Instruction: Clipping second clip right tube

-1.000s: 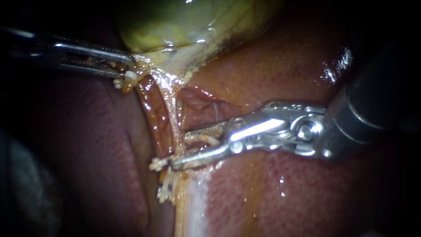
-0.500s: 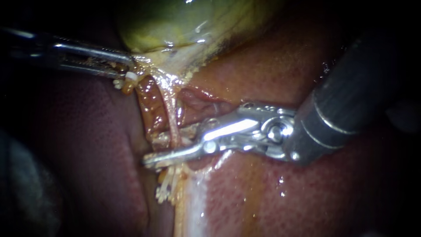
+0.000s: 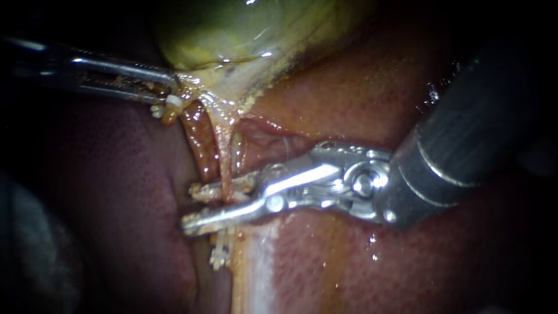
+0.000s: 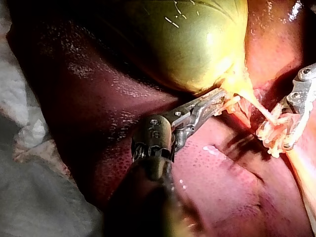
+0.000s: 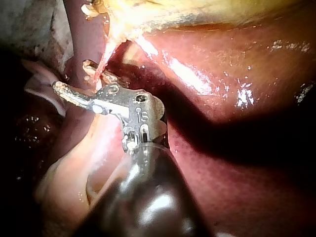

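Below the gallbladder (image 3: 232, 35), our right tool (image 3: 189, 207) straddles the right tube (image 3: 224, 154).
Its jaws stand apart with a clear gap, and the pale tube, running down from the gallbladder's neck over the liver (image 3: 360, 256), passes between them. A white clip (image 3: 218, 256) sits just below. Our left tool (image 3: 173, 87) seems clamped on the gallbladder's neck, though shadow obscures it.

Right instrument (image 3: 189, 207), dark shaft (image 3: 465, 145), silver hinge (image 3: 361, 185)
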